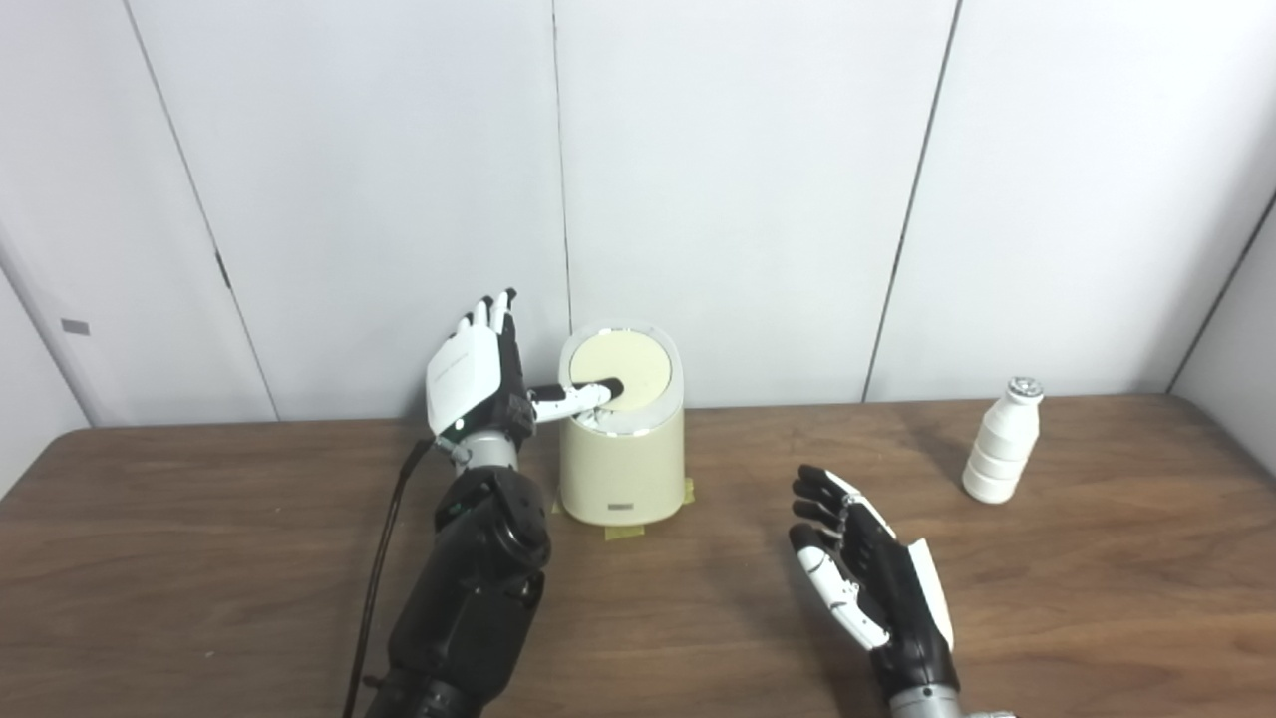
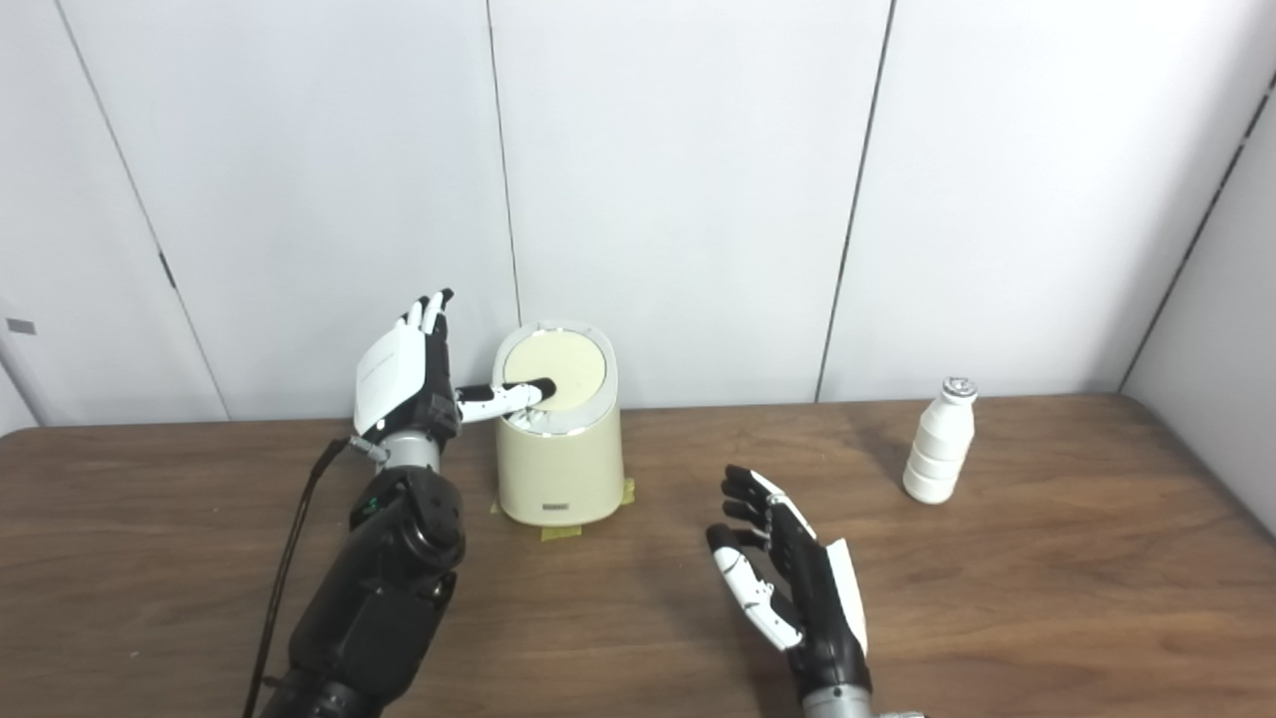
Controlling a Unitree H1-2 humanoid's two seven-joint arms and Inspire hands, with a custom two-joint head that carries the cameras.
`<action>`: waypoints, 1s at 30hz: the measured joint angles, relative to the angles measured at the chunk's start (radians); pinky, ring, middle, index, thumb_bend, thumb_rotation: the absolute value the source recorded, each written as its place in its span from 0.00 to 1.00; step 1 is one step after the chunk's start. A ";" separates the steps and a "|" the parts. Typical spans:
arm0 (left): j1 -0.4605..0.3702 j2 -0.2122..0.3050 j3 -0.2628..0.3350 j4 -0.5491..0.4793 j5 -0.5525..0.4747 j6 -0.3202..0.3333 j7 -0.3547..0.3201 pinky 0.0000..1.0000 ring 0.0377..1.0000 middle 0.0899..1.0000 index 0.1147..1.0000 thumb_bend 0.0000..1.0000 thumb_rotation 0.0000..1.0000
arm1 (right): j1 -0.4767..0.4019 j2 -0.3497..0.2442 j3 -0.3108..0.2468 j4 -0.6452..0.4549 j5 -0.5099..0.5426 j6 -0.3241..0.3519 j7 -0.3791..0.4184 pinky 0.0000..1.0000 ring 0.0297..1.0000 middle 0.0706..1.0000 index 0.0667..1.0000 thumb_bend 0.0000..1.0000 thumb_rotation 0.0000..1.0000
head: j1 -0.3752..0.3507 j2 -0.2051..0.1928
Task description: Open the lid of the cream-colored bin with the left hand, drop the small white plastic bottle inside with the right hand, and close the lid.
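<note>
The cream-colored bin (image 1: 622, 469) stands on the table toward the back, left of middle, with its round lid (image 1: 620, 372) lying tilted on top. My left hand (image 1: 477, 377) is raised just left of the bin, fingers pointing up and apart, with its thumb (image 1: 583, 395) stretched sideways onto the lid's near edge. The small white plastic bottle (image 1: 1002, 443) stands upright at the right. My right hand (image 1: 865, 570) is open, palm facing left, above the table between bin and bottle, holding nothing.
Yellow tape tabs (image 1: 625, 532) stick out under the bin's base. A black cable (image 1: 384, 558) runs along my left arm. White wall panels (image 1: 738, 189) stand right behind the table's back edge. The table's right corner (image 1: 1221, 419) lies beyond the bottle.
</note>
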 measured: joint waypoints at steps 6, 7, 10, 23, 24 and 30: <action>0.035 -0.017 0.047 -0.024 -0.108 -0.003 0.008 1.00 1.00 1.00 0.97 0.71 1.00 | 0.000 0.001 0.002 -0.002 -0.001 0.000 0.000 0.69 0.78 0.79 0.79 0.20 0.63 | 0.000 0.003; 0.040 -0.017 0.052 -0.036 -0.116 -0.003 0.009 1.00 1.00 1.00 0.98 0.73 1.00 | 0.000 0.000 0.002 -0.002 -0.001 0.000 0.000 0.69 0.78 0.79 0.79 0.20 0.63 | 0.000 0.003; 0.041 -0.014 0.069 -0.058 -0.150 -0.003 0.012 1.00 1.00 1.00 0.99 0.73 1.00 | 0.000 0.000 0.002 -0.002 -0.001 0.000 0.000 0.70 0.78 0.79 0.80 0.20 0.63 | 0.000 0.003; 0.087 -0.004 0.086 -0.214 -0.288 -0.085 0.006 0.92 0.97 0.98 0.99 0.58 1.00 | 0.000 0.000 0.003 0.001 0.003 -0.001 0.000 0.70 0.78 0.79 0.80 0.20 0.62 | -0.002 0.002; 0.095 -0.004 0.091 -0.224 -0.301 -0.095 0.007 0.88 0.95 0.96 0.97 0.52 1.00 | 0.000 -0.001 0.003 0.001 0.003 -0.001 0.000 0.70 0.78 0.79 0.80 0.20 0.62 | -0.002 0.002; 0.183 -0.005 0.152 -0.328 -0.424 -0.242 0.010 0.83 0.88 0.87 0.85 0.25 1.00 | 0.000 0.000 0.003 0.000 0.002 0.000 -0.002 0.69 0.78 0.79 0.79 0.21 0.63 | -0.003 0.003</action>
